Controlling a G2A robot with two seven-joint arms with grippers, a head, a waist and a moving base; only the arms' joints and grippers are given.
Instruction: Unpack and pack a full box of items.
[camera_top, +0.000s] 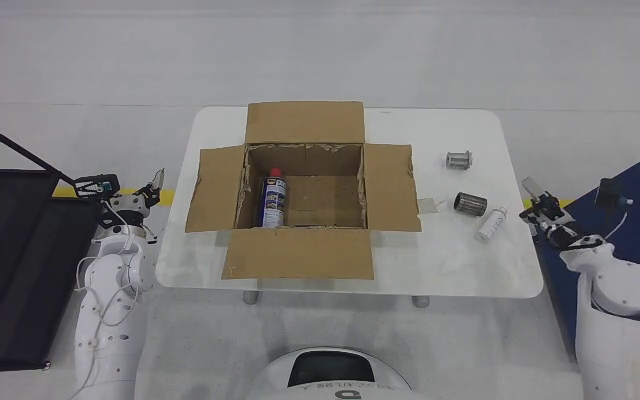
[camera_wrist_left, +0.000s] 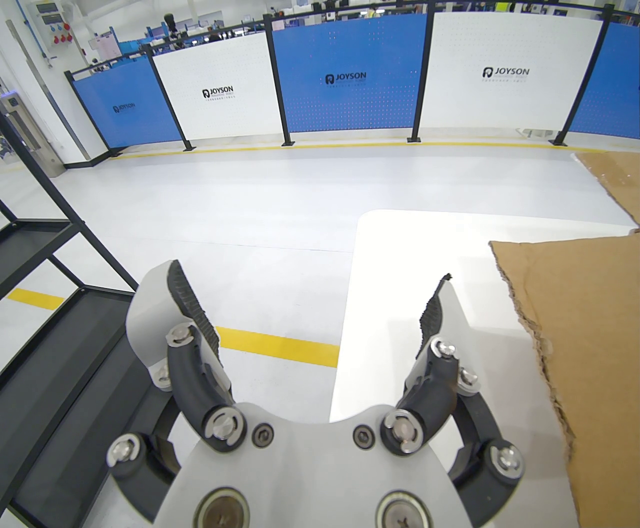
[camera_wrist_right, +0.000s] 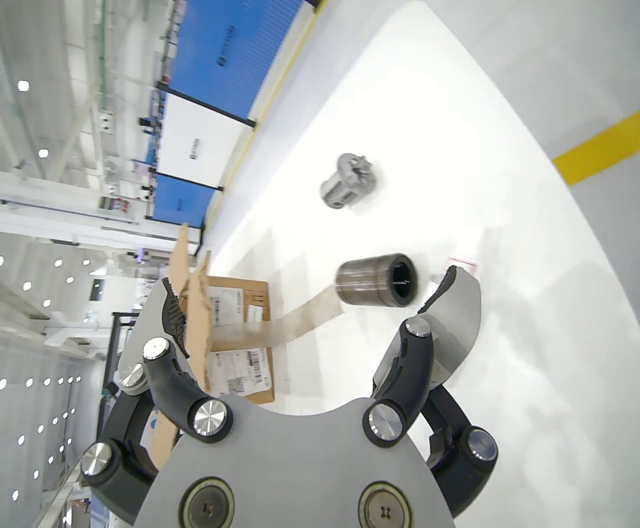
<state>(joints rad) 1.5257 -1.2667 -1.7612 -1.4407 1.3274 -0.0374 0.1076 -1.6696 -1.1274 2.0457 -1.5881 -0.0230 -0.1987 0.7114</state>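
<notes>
Just ahead of my right gripper, spread wide, the dark steel cylinder lies on its side, long axis running from 1 finger toward the other, a small white bottle beside it. My left gripper (also spread) hangs near the brown cardboard box, nearer its blue-and-white spray can.

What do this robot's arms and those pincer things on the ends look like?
The left arm and right arm are smooth white rounded shells. The left gripper and right gripper match: a grey metal plate, black curved links pinned with silver bolts, and two silver fingers lined with black ribbed pads.
</notes>
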